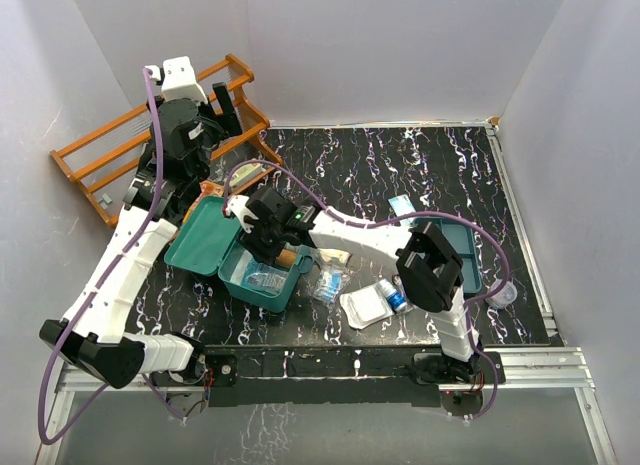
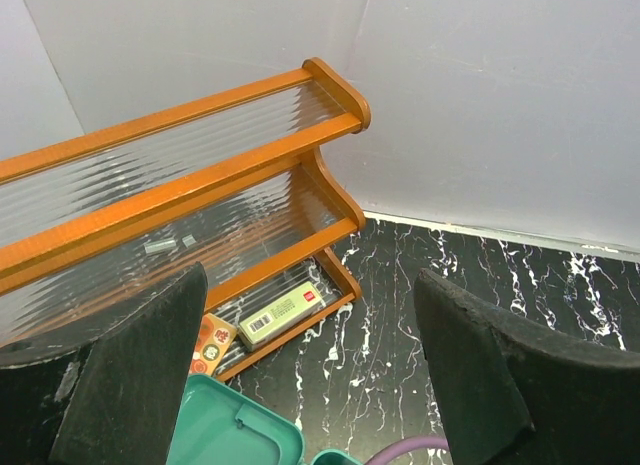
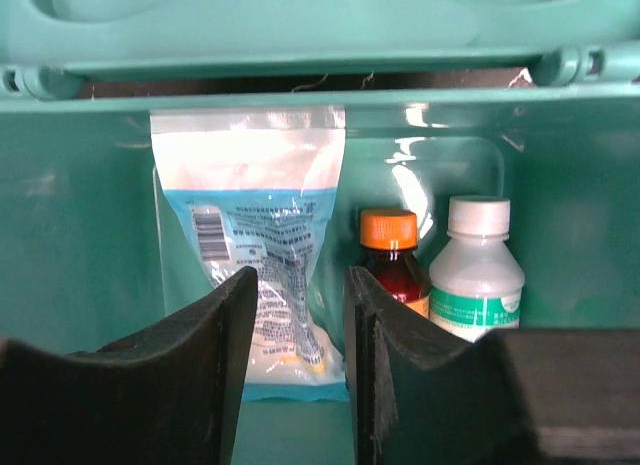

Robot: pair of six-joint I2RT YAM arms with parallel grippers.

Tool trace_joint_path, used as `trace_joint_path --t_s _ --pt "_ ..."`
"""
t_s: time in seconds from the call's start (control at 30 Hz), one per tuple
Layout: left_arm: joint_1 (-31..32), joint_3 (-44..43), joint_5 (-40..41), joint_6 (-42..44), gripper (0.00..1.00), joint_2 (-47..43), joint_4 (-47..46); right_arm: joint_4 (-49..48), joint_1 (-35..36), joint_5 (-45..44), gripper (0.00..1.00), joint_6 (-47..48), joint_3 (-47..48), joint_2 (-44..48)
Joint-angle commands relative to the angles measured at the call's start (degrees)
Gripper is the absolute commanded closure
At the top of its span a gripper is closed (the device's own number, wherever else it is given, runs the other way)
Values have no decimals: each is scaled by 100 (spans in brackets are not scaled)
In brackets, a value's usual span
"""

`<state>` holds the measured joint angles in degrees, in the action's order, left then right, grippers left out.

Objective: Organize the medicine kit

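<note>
The teal medicine kit (image 1: 285, 295) lies open at the table's front left, its lid (image 1: 203, 235) folded back; the lid's corner shows in the left wrist view (image 2: 235, 430). My right gripper (image 1: 270, 235) hangs low over the open box. In the right wrist view its jaws (image 3: 300, 285) stand partly open and empty inside the kit (image 3: 80, 205). Beyond them lie a blue-and-white pouch (image 3: 250, 215), an amber bottle with an orange cap (image 3: 388, 247) and a white bottle with a green label (image 3: 476, 275). My left gripper (image 1: 222, 103) (image 2: 310, 385) is wide open and empty, held high near the rack.
A wooden rack (image 1: 120, 145) stands at the back left, with a green-white box (image 2: 282, 313) and an orange card (image 2: 212, 343) on its lowest shelf. A clear pouch (image 1: 328, 283), a white packet (image 1: 365, 307) and a small bottle (image 1: 396, 297) lie right of the kit. A flat teal tray (image 1: 472, 247) lies further right.
</note>
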<state>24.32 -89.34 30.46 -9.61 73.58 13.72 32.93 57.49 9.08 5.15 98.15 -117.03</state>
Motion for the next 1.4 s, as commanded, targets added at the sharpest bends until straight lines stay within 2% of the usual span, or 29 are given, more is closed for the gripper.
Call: trace_joint_path --t_s 0.0,0.27,0.63,0.87,0.97,1.13,1.37 --pt "-23 -234 24 -29 17 -81 -26 -698 25 110 63 -212 231 -130" --pt "-23 -217 -39 -83 17 -74 61 -1188 36 226 61 -360 73 -406" --pt "-23 -185 -76 -103 17 -19 72 -1273 51 127 69 -289 -519 -449" --pt "-23 -191 -93 -103 17 7 52 -1336 47 274 71 -344 -370 -443" --pt "-23 -198 -84 -71 17 6 53 -1302 43 208 68 -451 -172 -348" --pt "-23 -205 -62 -59 17 -6 40 -1295 -65 -31 56 -788 139 118" --pt "-23 -398 -75 24 17 4 -114 -1309 -451 -151 56 -1567 389 787"
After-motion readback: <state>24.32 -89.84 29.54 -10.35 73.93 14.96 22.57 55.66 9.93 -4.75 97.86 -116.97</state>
